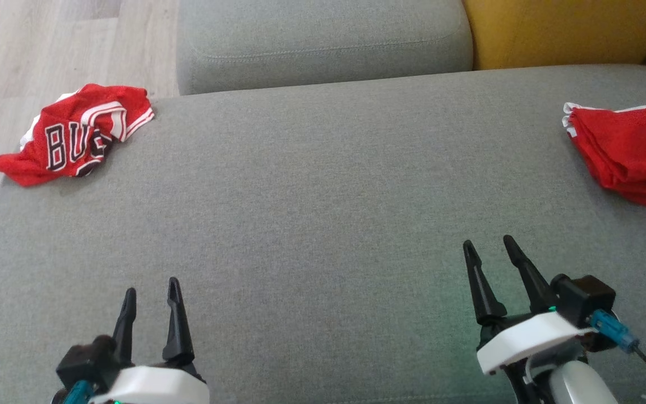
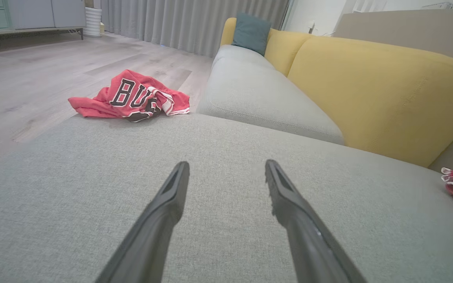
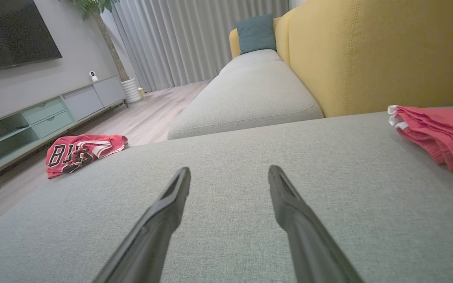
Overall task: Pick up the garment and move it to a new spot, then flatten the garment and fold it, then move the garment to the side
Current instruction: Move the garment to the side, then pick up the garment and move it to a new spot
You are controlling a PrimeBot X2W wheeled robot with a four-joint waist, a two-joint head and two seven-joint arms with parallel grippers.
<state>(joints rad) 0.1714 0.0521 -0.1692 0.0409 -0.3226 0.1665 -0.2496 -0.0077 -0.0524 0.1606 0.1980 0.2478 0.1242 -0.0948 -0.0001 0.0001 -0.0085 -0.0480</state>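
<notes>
Garment (image 1: 73, 134) lies untouched; left tool (image 1: 152, 285) and right tool (image 1: 489, 241) gape wide, empty.

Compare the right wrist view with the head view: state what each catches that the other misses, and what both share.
Right wrist view, not head view: a dark television on the wall, a low cabinet with drawers, grey curtains, a teal cushion at the sofa's far end.
Head view, not right wrist view: the left gripper, open.
Both: the crumpled red jersey at the left edge of the grey sofa seat, the folded red garment on its right, the yellow backrest, the right gripper, open, the wooden floor.
</notes>
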